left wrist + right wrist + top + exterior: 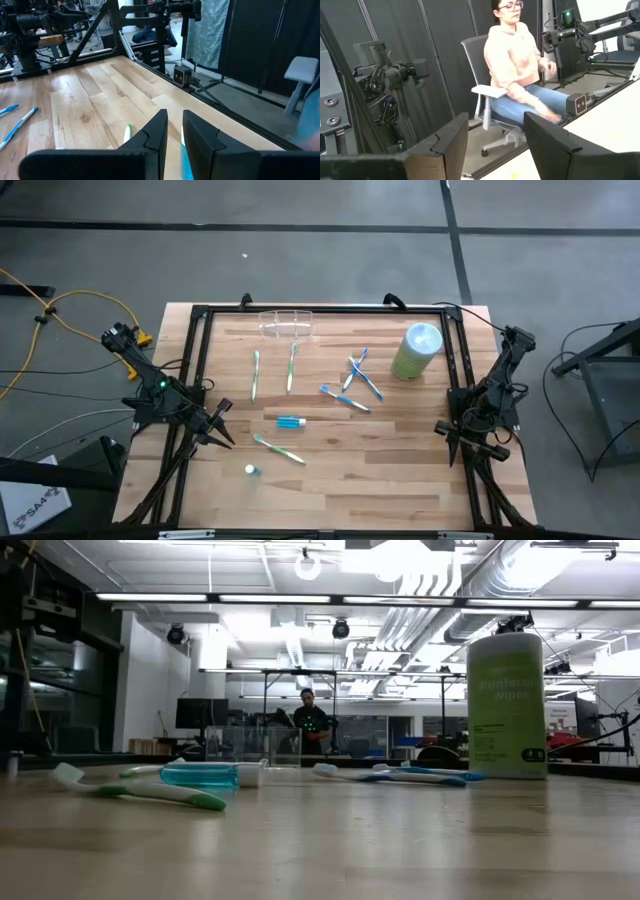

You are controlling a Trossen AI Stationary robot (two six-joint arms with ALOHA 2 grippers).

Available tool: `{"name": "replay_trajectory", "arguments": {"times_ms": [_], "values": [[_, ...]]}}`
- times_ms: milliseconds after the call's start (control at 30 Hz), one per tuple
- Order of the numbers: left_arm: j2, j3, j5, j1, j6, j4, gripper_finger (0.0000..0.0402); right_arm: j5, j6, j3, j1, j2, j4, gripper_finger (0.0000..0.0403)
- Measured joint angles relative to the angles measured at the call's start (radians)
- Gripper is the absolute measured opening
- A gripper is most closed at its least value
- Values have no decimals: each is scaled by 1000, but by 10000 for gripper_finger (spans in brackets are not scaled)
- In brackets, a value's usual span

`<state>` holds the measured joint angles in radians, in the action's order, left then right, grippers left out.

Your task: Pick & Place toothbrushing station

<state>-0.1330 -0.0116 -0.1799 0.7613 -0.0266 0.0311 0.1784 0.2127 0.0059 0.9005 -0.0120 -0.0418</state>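
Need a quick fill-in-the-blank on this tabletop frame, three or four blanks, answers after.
1. The clear toothbrushing station sits near the table's ____ edge in the high view.
2. The green canister lies nearer the ____ arm.
3. The right gripper has its fingers ____ and holds nothing.
4. The left gripper hovers at the table's ____ side.

Answers: far; right; open; left

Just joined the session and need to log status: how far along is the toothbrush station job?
Nothing looks done. The clear holder stands empty at the table's far edge, with toothbrushes and small tubes lying loose on the wood. Nothing is in hand: the left gripper and right gripper wait near the side rails, holding nothing. All the picking and placing remains.
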Motion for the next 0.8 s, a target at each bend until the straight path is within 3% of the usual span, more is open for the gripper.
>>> {"name": "replay_trajectory", "arguments": {"times_ms": [800], "values": [[0, 0, -5, 0, -11, 19, 55, 0, 0, 0, 0, 0, 0, 183]]}}
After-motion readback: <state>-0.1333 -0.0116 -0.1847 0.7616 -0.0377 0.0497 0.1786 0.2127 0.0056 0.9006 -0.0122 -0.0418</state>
